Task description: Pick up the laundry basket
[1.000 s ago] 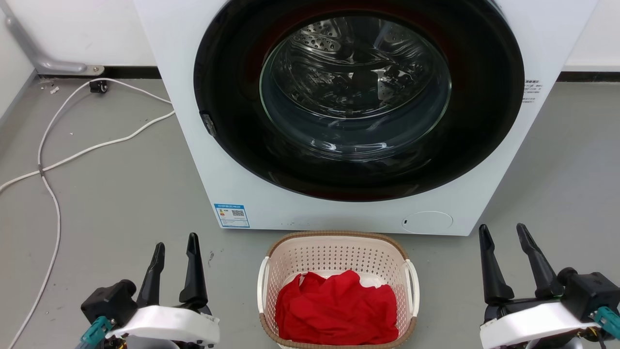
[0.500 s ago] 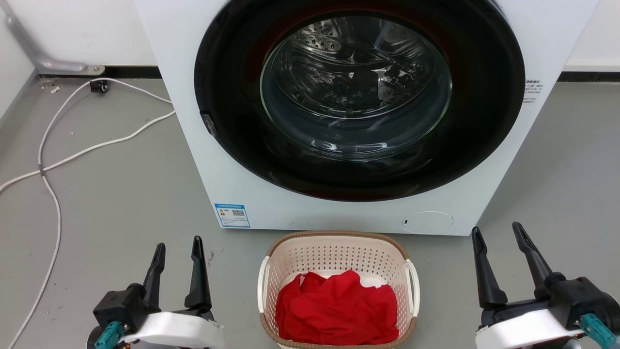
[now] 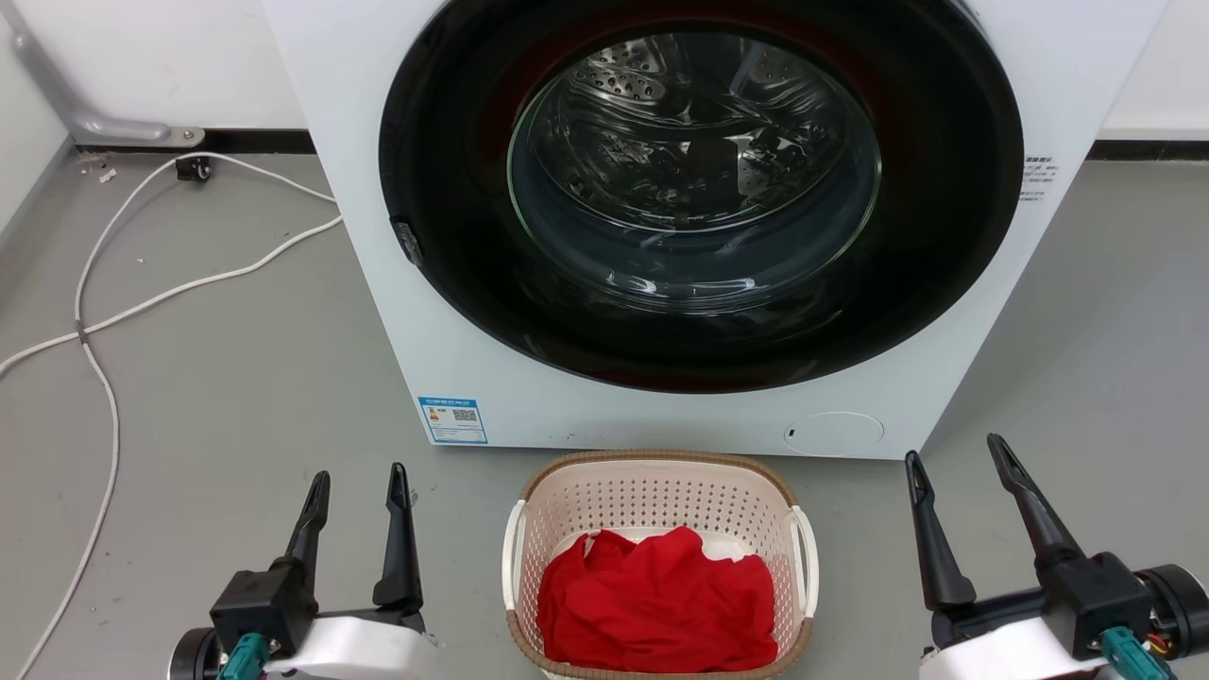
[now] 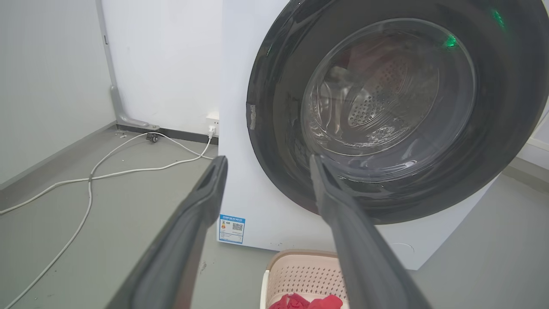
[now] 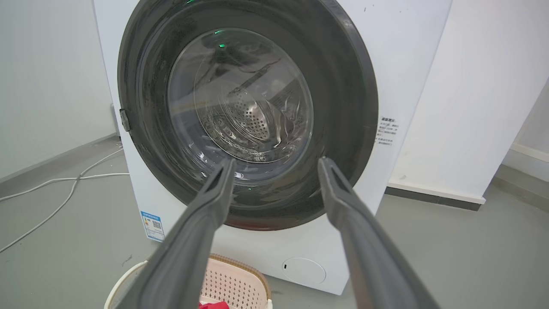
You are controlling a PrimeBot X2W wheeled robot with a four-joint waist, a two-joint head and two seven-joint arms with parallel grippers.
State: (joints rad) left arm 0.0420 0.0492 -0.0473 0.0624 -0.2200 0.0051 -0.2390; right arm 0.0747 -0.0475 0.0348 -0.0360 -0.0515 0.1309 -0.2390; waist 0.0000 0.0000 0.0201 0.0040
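1. L claw [image 3: 360, 474]: vs 1 s ago its tips have crept a bit inward, twd the laundry basket [image 3: 652, 496]. The wrist has rolled, so the fingers now look a bit wider apart in head view. Fingers apart, nothing betw them.
2. R claw [image 3: 953, 448]: mirror of the same. Tips have shifted inward twd the basket and the wrist has rolled too. Fingers apart, empty.
3. Basket hasn't budged. It sits on the floor [image 3: 236, 378] just in front of the washing machine [image 3: 378, 283], betw the two claws, w/ a red cloth [image 3: 656, 604] inside. L handle [image 3: 511, 552] and R handle [image 3: 808, 557] are both free, untouched.
4. Washer and the white cable [image 3: 113, 312] sit in the same spots as before, so the camera stayed put. The shift is the arms' own.
5. Meaning, IMO: early approach. Both arms seem to be lining up for a two-sided grab at the handles. Each claw is well apart from the basket, so no contact and no lift yet.
6. Both wrist views look mostly at the washer door, w/ the basket low at the bottom edge. So the claws prob need to drop and tip down as they close in.
7. Risk: an uneven grip L vs R could tilt the basket and spill the cloth.
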